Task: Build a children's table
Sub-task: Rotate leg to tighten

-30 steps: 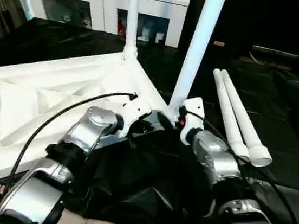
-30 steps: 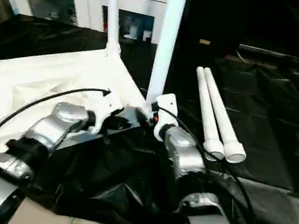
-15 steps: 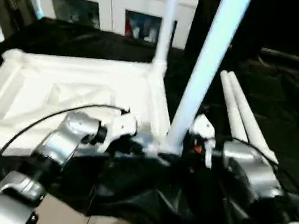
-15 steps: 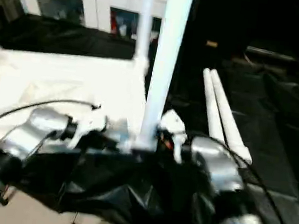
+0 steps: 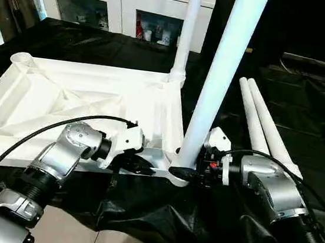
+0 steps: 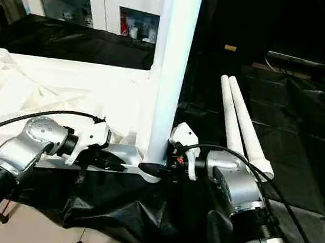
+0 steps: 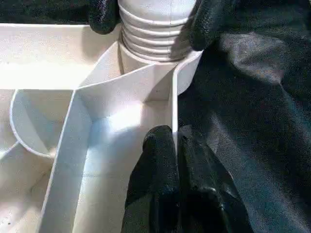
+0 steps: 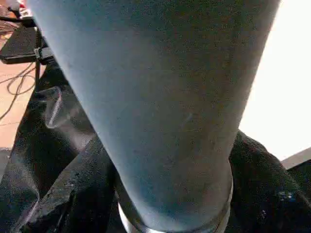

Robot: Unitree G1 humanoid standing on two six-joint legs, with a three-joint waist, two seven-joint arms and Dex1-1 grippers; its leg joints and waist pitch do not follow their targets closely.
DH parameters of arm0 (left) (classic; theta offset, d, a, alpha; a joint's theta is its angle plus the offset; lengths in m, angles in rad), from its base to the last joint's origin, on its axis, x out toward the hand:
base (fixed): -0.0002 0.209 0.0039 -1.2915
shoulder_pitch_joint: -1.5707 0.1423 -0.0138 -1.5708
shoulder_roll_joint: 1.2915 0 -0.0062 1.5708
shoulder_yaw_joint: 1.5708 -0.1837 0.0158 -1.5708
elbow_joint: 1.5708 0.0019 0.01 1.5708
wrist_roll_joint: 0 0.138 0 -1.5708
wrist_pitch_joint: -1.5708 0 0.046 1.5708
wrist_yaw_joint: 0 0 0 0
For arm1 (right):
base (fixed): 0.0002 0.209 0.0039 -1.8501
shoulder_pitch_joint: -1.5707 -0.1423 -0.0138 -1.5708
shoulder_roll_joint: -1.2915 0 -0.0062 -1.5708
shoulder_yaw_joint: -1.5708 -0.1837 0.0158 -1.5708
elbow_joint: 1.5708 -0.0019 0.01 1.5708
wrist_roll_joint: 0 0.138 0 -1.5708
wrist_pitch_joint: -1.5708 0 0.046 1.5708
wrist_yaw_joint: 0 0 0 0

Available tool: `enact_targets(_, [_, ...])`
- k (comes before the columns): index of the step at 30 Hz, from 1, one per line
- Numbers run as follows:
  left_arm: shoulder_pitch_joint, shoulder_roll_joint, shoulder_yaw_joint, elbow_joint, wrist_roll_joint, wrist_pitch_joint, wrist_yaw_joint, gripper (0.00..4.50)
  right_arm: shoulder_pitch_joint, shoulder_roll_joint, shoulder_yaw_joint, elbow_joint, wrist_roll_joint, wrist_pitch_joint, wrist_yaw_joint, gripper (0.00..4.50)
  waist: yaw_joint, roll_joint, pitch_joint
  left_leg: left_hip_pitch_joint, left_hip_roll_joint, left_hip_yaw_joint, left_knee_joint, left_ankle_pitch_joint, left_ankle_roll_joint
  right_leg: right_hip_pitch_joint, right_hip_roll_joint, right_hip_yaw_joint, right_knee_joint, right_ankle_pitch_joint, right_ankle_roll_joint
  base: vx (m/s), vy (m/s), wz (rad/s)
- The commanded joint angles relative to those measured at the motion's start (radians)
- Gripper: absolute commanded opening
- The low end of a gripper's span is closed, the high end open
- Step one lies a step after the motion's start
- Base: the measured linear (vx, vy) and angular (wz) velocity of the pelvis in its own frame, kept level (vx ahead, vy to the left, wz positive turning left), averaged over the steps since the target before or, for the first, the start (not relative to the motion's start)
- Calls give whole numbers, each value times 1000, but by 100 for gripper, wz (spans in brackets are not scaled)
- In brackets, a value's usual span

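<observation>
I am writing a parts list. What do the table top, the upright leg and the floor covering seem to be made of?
Table top: likely moulded white plastic, with thin ribs and a smooth sheen. Upright leg: apparently the same plastic, with moulded threads at its base. Floor covering: probably thin black plastic sheeting, crinkled and glossy.

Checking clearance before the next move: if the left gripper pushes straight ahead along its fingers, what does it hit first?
The left gripper is pinched on a rim wall of the table top. Straight ahead lies the corner socket, with the threaded base of the near leg in it; that would likely be met first.
</observation>
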Motion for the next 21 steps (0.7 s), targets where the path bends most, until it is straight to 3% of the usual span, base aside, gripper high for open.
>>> enact_targets(1, [-37, -68, 16, 16, -19, 3, 75, 0, -1, 48, 13, 44, -36, -5, -94, 276, -4, -8, -60, 13, 44, -16, -69, -224, 23, 42, -91, 53, -85, -318, -152, 0, 0, 0])
enact_targets(4, [-60, -95, 28, 54, -8, 12, 133, 0, -16, 84, -6, 101, -64, -22, -202, 273, -9, -10, -60, 19, 40, -16, -68, -244, 5, 39, -92, 53, -93, -380, -137, 0, 0, 0])
enact_targets(5, [-102, -142, 50, 113, 4, 23, 229, 0, -47, 148, -50, 185, -73, -20, -357, 272, -9, -10, -60, 18, 40, -18, -68, -244, 4, 41, -94, 53, -94, -388, -134, 0, 0, 0])
enact_targets(6, [-124, -166, 60, 142, 10, 31, 279, 0, -63, 182, -77, 222, -68, -8, -431, 271, -17, -5, -55, 23, 38, -16, -69, -264, -3, 30, -91, 53, -100, -421, -134, 0, 0, 0])
enact_targets(7, [-144, -186, 67, 167, 15, 35, 319, 0, -78, 212, -101, 254, -63, -2, -497, 271, -19, -7, -56, 25, 35, -17, -67, -275, -9, 31, -92, 52, -102, -448, -130, 0, 0, 0])
enact_targets(8, [-155, -197, 71, 182, 18, 37, 342, 0, -87, 229, -115, 272, -59, 2, -535, 271, -21, -10, -61, 21, 35, -21, -68, -260, -15, 39, -96, 51, -101, -458, -119, 0, 0, 0])
enact_targets(12, [-215, -259, 95, 259, 34, 50, 470, 0, -136, 315, -162, 357, -56, -12, -692, 271, -26, -3, -66, 15, 37, -19, -68, -228, 0, 39, -91, 54, -93, -360, -127, 0, 0, 0])
enact_targets(17, [-255, -306, 103, 321, 52, 33, 528, 0, -196, 378, -170, 444, -86, -80, -764, 271, -25, -6, -70, 13, 39, -17, -67, -199, 6, 45, -91, 53, -83, -249, -161, 0, 0, 0])
enact_targets(19, [-251, -306, 96, 315, 54, 24, 518, 0, -199, 380, -162, 445, -91, -93, -753, 326, -24, -4, -70, 11, 38, -16, -66, -188, 17, 48, -93, 54, -79, -219, -170, 0, 0, 0])
enact_targets(21, [-229, -297, 77, 287, 51, 2, 471, 0, -198, 379, -163, 431, -73, -94, -702, 343, -23, -7, -68, 11, 38, -14, -65, -187, 30, 49, -91, 54, -80, -209, -176, 0, 0, 0])
